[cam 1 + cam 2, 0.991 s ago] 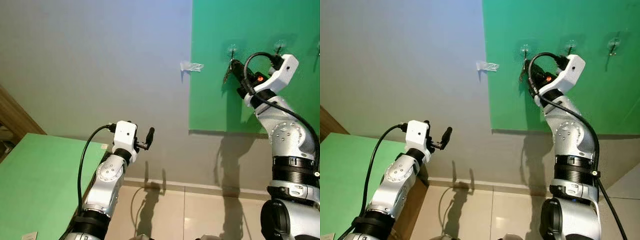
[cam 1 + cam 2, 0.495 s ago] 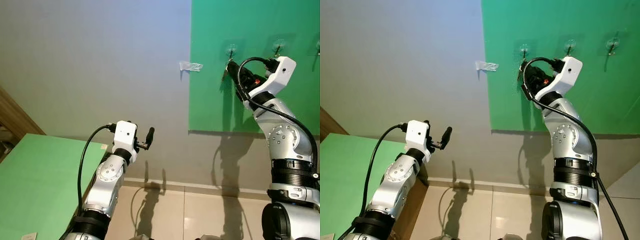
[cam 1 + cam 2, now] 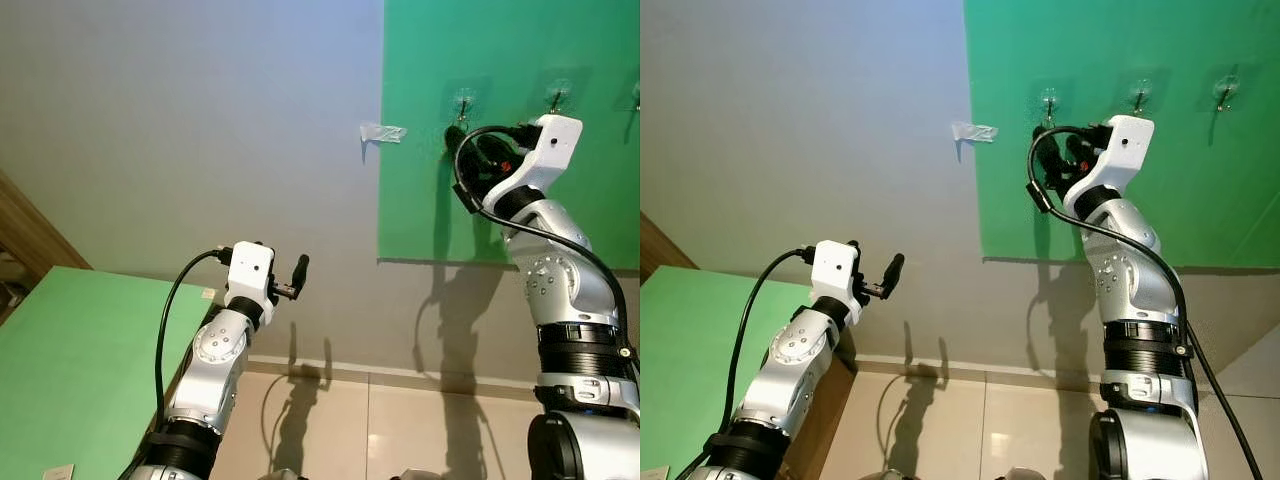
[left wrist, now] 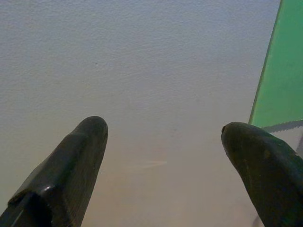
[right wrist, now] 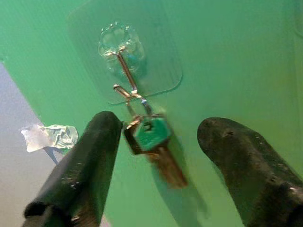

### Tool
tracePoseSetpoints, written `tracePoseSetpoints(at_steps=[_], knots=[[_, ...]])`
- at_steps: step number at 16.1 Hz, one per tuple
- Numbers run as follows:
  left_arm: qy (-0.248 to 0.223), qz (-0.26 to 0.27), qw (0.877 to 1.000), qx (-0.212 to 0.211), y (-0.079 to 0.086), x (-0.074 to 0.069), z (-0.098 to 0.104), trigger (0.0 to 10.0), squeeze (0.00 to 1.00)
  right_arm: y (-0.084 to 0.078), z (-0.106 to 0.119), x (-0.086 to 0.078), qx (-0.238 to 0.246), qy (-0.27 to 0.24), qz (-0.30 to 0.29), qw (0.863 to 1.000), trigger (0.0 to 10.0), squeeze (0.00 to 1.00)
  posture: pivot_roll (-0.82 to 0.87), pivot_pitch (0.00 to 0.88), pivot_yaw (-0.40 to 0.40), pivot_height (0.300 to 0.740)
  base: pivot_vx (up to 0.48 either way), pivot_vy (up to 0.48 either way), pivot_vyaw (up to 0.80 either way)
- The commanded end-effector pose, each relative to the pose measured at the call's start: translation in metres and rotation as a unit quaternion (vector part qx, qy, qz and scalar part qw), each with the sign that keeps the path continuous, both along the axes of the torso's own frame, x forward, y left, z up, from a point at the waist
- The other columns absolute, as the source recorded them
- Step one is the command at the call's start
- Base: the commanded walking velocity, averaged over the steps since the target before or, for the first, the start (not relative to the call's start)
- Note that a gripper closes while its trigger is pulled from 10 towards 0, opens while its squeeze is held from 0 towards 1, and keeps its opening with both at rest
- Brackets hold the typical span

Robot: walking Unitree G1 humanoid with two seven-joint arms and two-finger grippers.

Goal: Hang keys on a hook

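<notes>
Hanging from the leftmost hook (image 5: pixel 124 66) on the green panel (image 3: pixel 500 200), the keys (image 5: pixel 152 142) show clearly in the right wrist view: a green-capped key head on a ring looped over the metal hook, with a brownish blade dangling below, slightly blurred. The head views give the wider layout instead, with the right end effector (image 3: pixel 1052 150) raised against the panel just under that hook, hiding the keys behind the arm. In the wrist view its two black fingers (image 5: pixel 80 165) are spread apart, one on each side of the keys; the nearer finger sits just beside the key head, and contact cannot be told. Two more hooks (image 3: pixel 1139 95) sit along the panel to the robot's right. A scrap of clear tape (image 3: pixel 382 131) clings to both the grey wall (image 3: pixel 200 130) and the panel across the panel's left edge. Lower down, the left end effector (image 3: pixel 298 272) hangs idle with its fingers wide apart, facing bare wall, above a green desk (image 3: pixel 70 350).
</notes>
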State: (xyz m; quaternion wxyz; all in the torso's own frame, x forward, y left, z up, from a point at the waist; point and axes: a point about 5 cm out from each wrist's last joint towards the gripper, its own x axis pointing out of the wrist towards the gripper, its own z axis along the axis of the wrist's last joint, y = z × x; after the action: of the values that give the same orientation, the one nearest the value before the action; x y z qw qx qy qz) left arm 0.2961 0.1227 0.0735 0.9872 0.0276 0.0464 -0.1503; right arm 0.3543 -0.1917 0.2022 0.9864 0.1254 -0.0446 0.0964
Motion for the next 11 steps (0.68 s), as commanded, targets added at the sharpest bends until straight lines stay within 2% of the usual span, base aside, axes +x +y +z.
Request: tracePoseSetpoints(at_steps=[1, 4, 5, 6, 7, 8, 11], knots=[[-0.004, 0.002, 1.0, 0.007, 0.002, 0.001, 0.002, 10.0, 0.0, -0.004, -0.006, 0.0, -0.008, 0.008, -0.01, 1.0, 10.0, 1.0, -0.22, 0.0, 0.098, 0.74, 0.0, 0.0, 0.0], [-0.003, 0.001, 1.0, 0.008, 0.002, 0.002, 0.002, 10.0, 0.0, -0.005, -0.006, -0.001, -0.034, 0.0, -0.02, 0.999, 10.0, 1.0, -0.23, 0.0, 0.101, 0.74, 0.0, 0.0, 0.0], [-0.005, 0.002, 1.0, 0.019, 0.003, 0.003, 0.002, 10.0, 0.0, -0.01, -0.009, -0.003, -0.087, -0.002, -0.045, 0.995, 10.0, 1.0, -0.23, 0.0, 0.098, 0.74, 0.0, 0.0, 0.0], [-0.004, 0.006, 0.999, 0.038, 0.005, 0.004, 0.001, 10.0, 0.0, -0.016, -0.017, -0.009, -0.142, 0.0, -0.073, 0.987, 10.0, 0.0, -0.23, 0.0, 0.098, 0.74, 0.0, 0.0, 0.0], [-0.003, 0.016, 0.999, 0.044, 0.008, 0.004, 0.001, 10.0, 0.0, -0.02, -0.029, -0.018, -0.177, 0.005, -0.086, 0.981, 10.0, 0.0, -0.23, 0.0, 0.098, 0.74, 0.0, 0.0, 0.0], [-0.004, 0.021, 0.999, 0.041, 0.01, 0.004, 0.001, 10.0, 0.0, -0.02, -0.037, -0.024, -0.186, 0.013, -0.091, 0.978, 10.0, 0.0, -0.23, 0.0, 0.098, 0.74, 0.0, 0.0, 0.0], [-0.011, 0.039, 0.999, 0.026, 0.02, -0.002, 0.004, 10.0, 0.0, -0.012, -0.074, -0.056, -0.265, 0.025, -0.088, 0.96, 10.0, 0.0, -0.22, 0.0, 0.1, 0.74, 0.0, 0.0, 0.0]])
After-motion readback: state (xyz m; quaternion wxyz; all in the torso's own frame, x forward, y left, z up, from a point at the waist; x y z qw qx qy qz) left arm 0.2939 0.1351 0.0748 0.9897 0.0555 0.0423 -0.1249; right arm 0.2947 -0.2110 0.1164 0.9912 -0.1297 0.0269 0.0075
